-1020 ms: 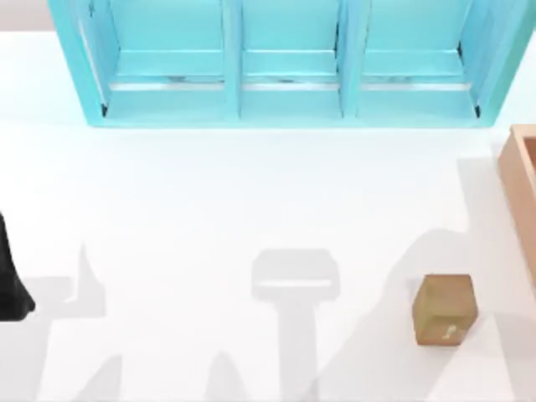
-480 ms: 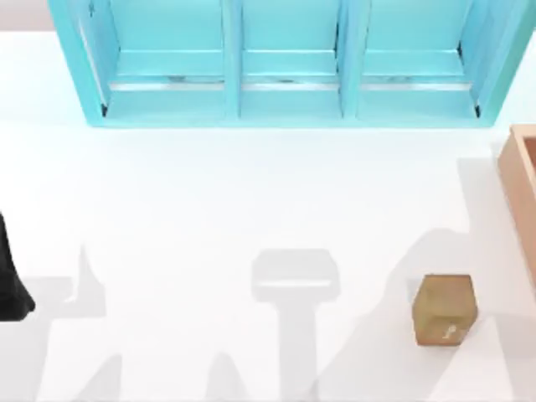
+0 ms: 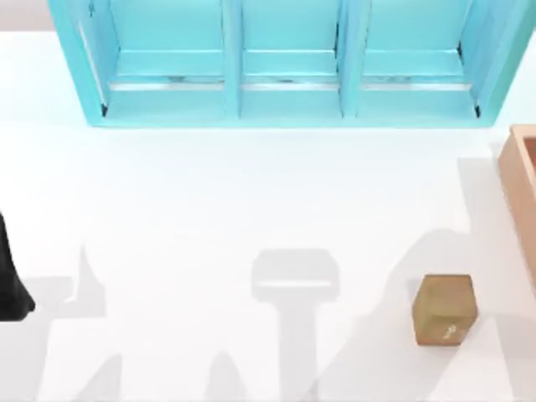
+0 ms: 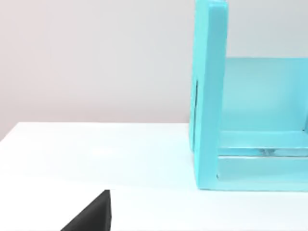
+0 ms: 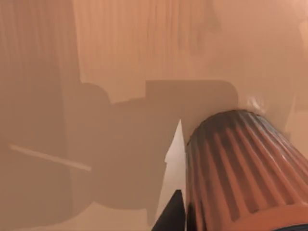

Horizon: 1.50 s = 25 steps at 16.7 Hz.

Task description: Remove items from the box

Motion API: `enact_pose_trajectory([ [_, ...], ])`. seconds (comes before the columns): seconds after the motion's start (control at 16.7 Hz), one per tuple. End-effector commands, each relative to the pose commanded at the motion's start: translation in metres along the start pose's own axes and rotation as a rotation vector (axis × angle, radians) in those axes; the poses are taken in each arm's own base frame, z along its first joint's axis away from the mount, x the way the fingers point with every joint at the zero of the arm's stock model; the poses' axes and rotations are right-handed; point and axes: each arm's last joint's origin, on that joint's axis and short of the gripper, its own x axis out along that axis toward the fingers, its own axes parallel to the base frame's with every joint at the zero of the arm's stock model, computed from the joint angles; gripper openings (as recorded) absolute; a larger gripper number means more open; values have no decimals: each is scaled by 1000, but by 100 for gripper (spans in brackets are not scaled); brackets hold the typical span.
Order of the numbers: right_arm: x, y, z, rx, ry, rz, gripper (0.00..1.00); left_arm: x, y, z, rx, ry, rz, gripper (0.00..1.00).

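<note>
Cube (image 3: 445,310) out, on bench (image 3: 251,209) at 5 o'clock. Can (image 5: 240,168) in box (image 3: 521,184), beside right hand (image 5: 172,211); grip impossible to tell.

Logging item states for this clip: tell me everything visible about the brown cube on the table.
The cube is tan-brown and cardboard-like, with slightly rounded corners and a small pale mark on its near side face. It sits flat and upright on the white table, toward the front right in the top view, outside the box, whose wall edge lies farther back at the right border. Nothing touches it but the table; grey shadows fall around it. The turquoise shelf unit stands well behind it.
</note>
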Motion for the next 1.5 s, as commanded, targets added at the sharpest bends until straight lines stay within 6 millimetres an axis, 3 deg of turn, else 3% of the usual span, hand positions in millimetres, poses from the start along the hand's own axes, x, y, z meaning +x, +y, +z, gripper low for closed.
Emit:
enact_pose_trajectory([
  [0.42,-10,2,1,-1,-1,-2,0,0,0,0,0,0,0,100],
  [0.9,-98,6,5,-14,-5,1,0,0,0,0,0,0,0,100],
  [1.08,-123,4,2,-7,-2,2,0,0,0,0,0,0,0,100],
  [1.5,-129,3,1,-3,1,1,0,0,0,0,0,0,0,100],
])
